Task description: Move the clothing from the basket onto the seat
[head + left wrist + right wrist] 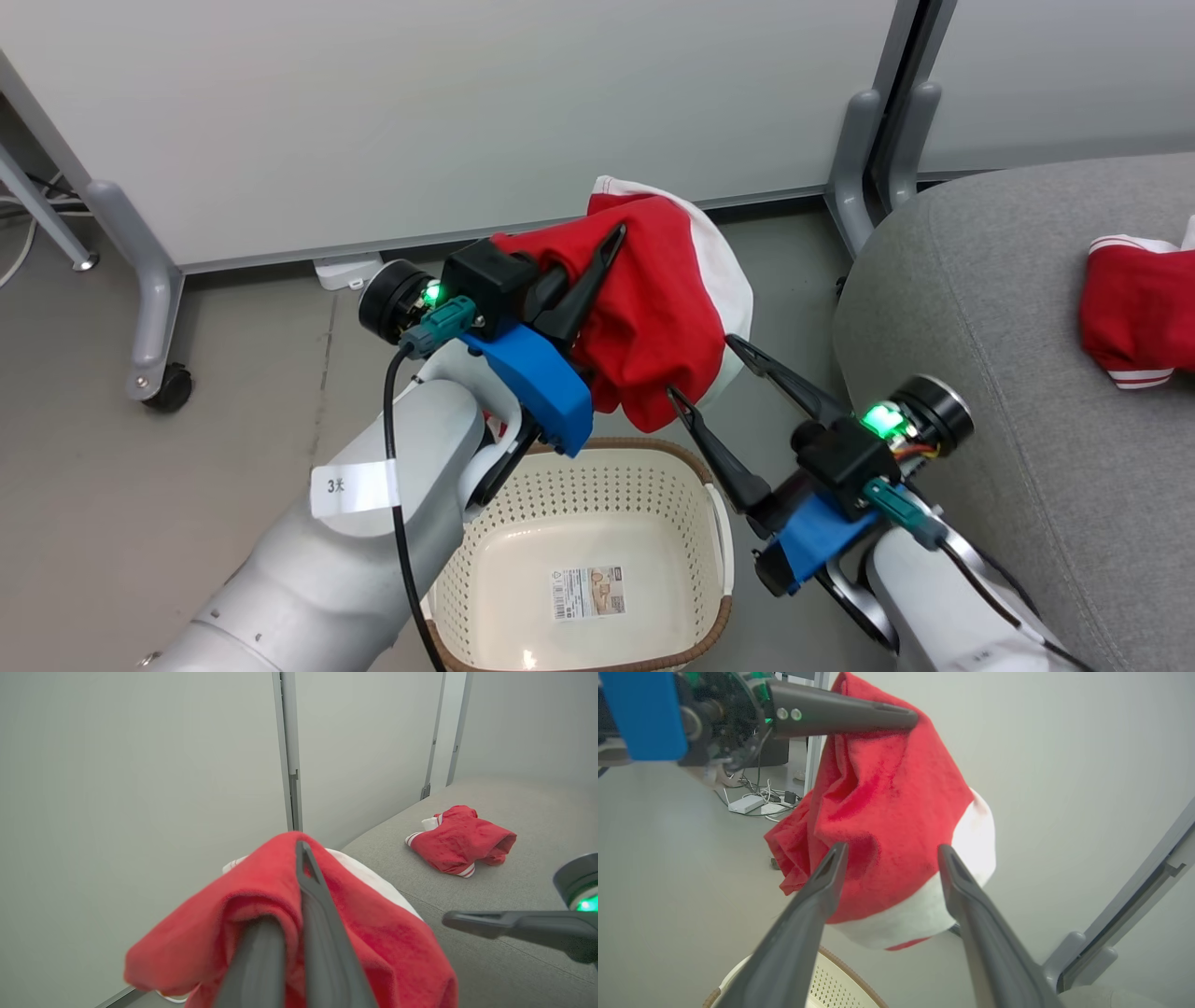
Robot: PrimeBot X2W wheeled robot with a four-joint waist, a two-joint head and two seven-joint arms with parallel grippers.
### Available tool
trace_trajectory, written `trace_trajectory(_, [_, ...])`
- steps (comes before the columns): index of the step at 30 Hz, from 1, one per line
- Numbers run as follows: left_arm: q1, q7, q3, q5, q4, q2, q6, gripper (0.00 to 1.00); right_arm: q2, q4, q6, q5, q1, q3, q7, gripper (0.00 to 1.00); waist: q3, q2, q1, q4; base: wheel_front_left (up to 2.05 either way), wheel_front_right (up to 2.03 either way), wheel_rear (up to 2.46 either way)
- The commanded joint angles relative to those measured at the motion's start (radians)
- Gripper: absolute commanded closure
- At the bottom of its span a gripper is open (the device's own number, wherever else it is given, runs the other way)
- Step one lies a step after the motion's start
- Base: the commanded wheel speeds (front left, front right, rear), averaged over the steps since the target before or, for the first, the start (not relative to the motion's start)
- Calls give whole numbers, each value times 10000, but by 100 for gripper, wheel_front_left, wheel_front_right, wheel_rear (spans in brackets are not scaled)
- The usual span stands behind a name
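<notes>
A soft, nappy bright-red garment (653, 308) with a white panel hangs in folds above the basket (597, 485), pinched in the left end effector (607, 252), whose two long dark fingers are pressed together on a bunch of the cloth. The fabric drapes over one finger and falls on both sides of it. It is clear of the basket rim and just beside the edge of the seat (980, 327).

The basket is a cream-white plastic oval standing on the grey floor (187, 485). Its sides are pierced with rows of small round holes, its rim is brown with a woven look, and a printed label sticker (588, 593) shows on its smooth base.

There are two garments in all. The second garment (1134, 317), red with thin white stripe trim, lies crumpled on the seat, well apart from the first. The seat is a broad grey cushion of coarse woven upholstery with a rounded corner.

The right end effector (701, 366) holds nothing. Its tapered fingers are spread wide and point up at the lower edge of the hanging cloth, between the basket and the seat. Whether a tip touches the fabric cannot be told.

Pale, smooth partition panels (420, 112) on grey metal feet stand behind.
</notes>
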Motion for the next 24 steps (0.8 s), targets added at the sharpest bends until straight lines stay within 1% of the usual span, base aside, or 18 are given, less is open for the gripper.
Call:
trace_trajectory(1, [-209, -51, 5, 43, -38, -55, -14, 100, -3, 256, 1, -254, -435, 139, -37, 0, 99, -1, 0, 46, 0, 0, 0])
trace_trajectory(10, [-463, -51, -200, 22, -55, -294, -14, 100, 219, 1650, 1, -1383, -1688, 397, -37, 0, 404, -1, 0, 264, 0, 0, 0])
trace_trajectory(15, [-609, -51, -290, -52, -59, -421, -14, 100, 380, 2155, 1, -2036, -2116, 42, -37, 0, 505, -1, 0, 353, 0, 0, 0])
trace_trajectory(24, [-736, -51, -465, -180, -49, -520, -15, 100, 801, 2715, 1, -2456, -2501, -315, -37, 0, 618, -1, 0, 413, 0, 0, 0])
